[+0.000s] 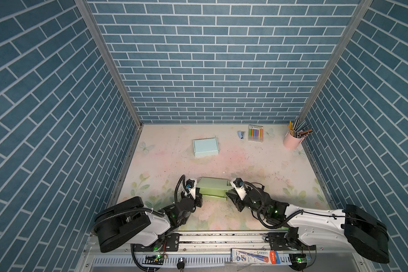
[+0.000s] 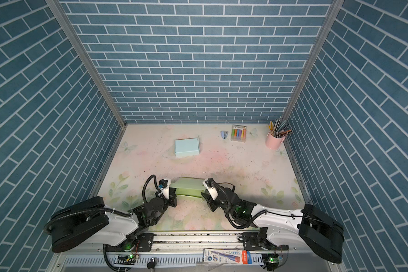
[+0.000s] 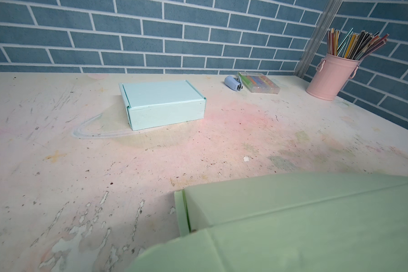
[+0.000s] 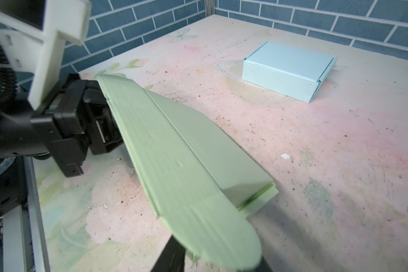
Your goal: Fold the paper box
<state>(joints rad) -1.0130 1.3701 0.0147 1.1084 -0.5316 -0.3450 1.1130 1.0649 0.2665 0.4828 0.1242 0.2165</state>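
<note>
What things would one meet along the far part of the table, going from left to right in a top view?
light blue folded box → small blue stapler → pack of coloured markers → pink bucket of pencils

A pale green paper box (image 1: 212, 187) sits at six o'clock on a cream tabletop (image 1: 257, 164) with a faded pink-and-green floral print. A light blue cardboard box (image 1: 205, 147) lies at eleven and a pink metal pencil bucket (image 1: 291, 142) at one, before blue brick-patterned walls (image 1: 222, 70) with white mortar lines.
</note>
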